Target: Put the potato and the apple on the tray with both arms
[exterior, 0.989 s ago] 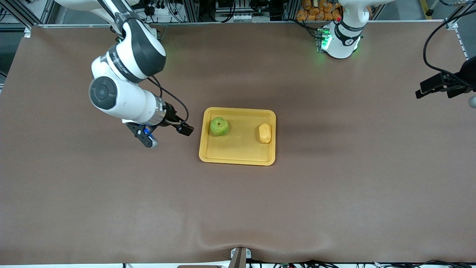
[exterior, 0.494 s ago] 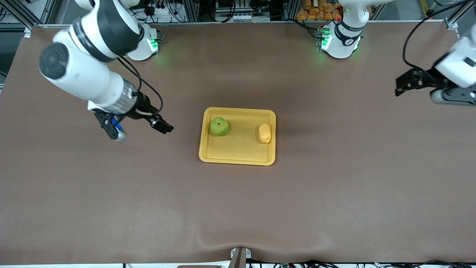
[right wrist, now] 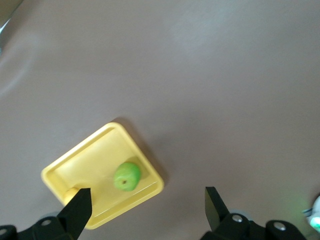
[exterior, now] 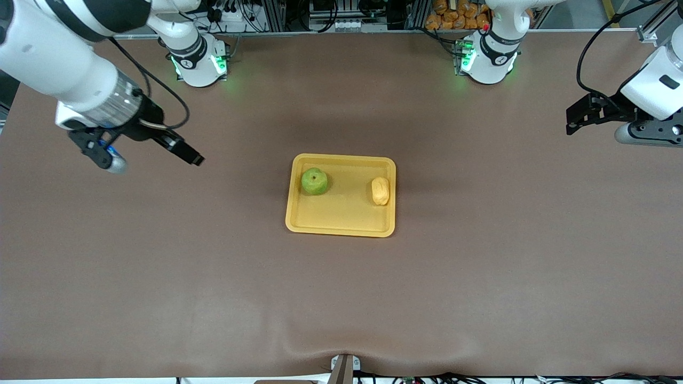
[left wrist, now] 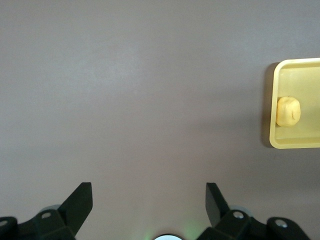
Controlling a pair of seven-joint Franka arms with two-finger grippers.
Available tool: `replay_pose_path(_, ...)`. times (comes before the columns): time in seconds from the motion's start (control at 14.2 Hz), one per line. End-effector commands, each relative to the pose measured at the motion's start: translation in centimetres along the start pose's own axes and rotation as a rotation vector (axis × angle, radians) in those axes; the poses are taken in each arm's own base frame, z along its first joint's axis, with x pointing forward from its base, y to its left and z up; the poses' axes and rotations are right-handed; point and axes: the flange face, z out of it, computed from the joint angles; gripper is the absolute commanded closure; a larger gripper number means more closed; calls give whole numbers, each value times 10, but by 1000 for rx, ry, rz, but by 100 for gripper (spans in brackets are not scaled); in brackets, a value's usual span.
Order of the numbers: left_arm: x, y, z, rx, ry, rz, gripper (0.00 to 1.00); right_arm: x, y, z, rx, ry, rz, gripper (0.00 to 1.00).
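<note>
The yellow tray (exterior: 341, 216) lies at the middle of the table. The green apple (exterior: 314, 181) sits in it toward the right arm's end, and the potato (exterior: 380, 191) toward the left arm's end. My right gripper (exterior: 106, 159) hangs open and holds nothing, high over bare table near the right arm's end. Its wrist view shows the tray (right wrist: 90, 157), the apple (right wrist: 127, 176) and the gripper (right wrist: 148, 197). My left gripper (exterior: 646, 134) is open and holds nothing over the table's left-arm end. From its wrist I see that gripper (left wrist: 148, 192), the tray (left wrist: 296, 143) and the potato (left wrist: 288, 111).
Brown cloth covers the whole table (exterior: 341, 298). The two arm bases (exterior: 198, 63) (exterior: 486, 57) glow green along the edge farthest from the camera. Orange packets (exterior: 459, 15) and cables sit past that edge. A small bracket (exterior: 344, 368) is at the nearest edge.
The right arm has risen and swung away from the tray toward its own end of the table. The left arm has shifted a little at its end. Apple and potato have not moved.
</note>
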Motion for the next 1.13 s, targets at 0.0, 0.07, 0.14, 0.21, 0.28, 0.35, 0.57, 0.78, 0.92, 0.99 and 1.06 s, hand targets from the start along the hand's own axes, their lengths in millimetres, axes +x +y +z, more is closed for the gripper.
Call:
replay_pose_path(0.0, -3, 3, -4, -30, -4, 15, 0, 8, 26, -19, -52, 6, -65, 0)
replay_pose_path(0.07, -3, 5, -5, -44, -2, 15, 0, 19, 41, -28, -69, -14, -77, 0)
replay_pose_path(0.14, -3, 9, -5, -49, -2, 22, 0, 31, 55, -38, -70, -23, -110, 0)
replay_pose_path(0.21, -3, 11, -5, -49, -2, 25, 0, 45, 69, -43, -64, -23, -145, 0)
replay_pose_path(0.28, -2, 11, -5, -49, -3, 25, 0, 58, 84, -48, -57, -24, -169, 0)
replay_pose_path(0.35, -3, 10, -5, -49, -2, 23, 0, 67, 94, -51, -53, -24, -206, 0)
replay_pose_path(0.57, -3, 8, -4, -49, -6, 22, 0, 86, 121, -65, -113, 7, -327, 0)
replay_pose_path(0.78, -8, 17, -4, -48, -35, 35, 0, 107, 146, -78, -99, 28, -282, 0)
replay_pose_path(0.92, -11, 14, -7, -46, -37, 22, 0, 118, 162, -84, -96, 36, -281, 0)
replay_pose_path(0.99, -11, 9, -7, -47, -37, 15, 0, 122, 170, -88, -97, 39, -319, 0)
replay_pose_path(1.06, -11, 6, -7, -49, -37, 16, 0, 130, 184, -90, -94, 38, -343, 0)
